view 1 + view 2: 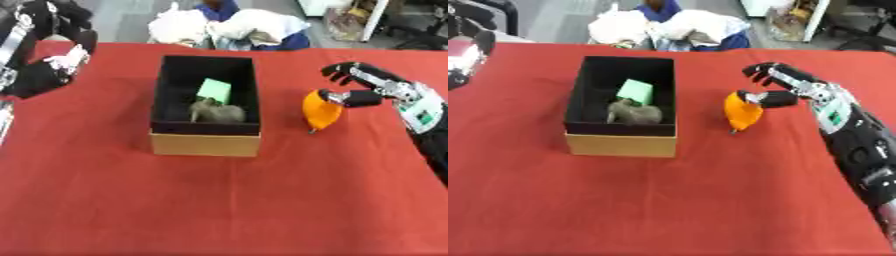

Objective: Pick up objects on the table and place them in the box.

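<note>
Where box [206,144] sits — green block [213,90], grey lump [217,112] inside

A red tablecloth [219,200] covers the table. Just beyond its far edge lies a heap of white cloth [232,26], with something blue [219,7] among it.

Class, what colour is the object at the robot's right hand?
Orange object, at the right hand; left eye view shows it best.

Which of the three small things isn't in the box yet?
The orange one, at the right hand beside the box; the green and grey ones lie inside.
</note>
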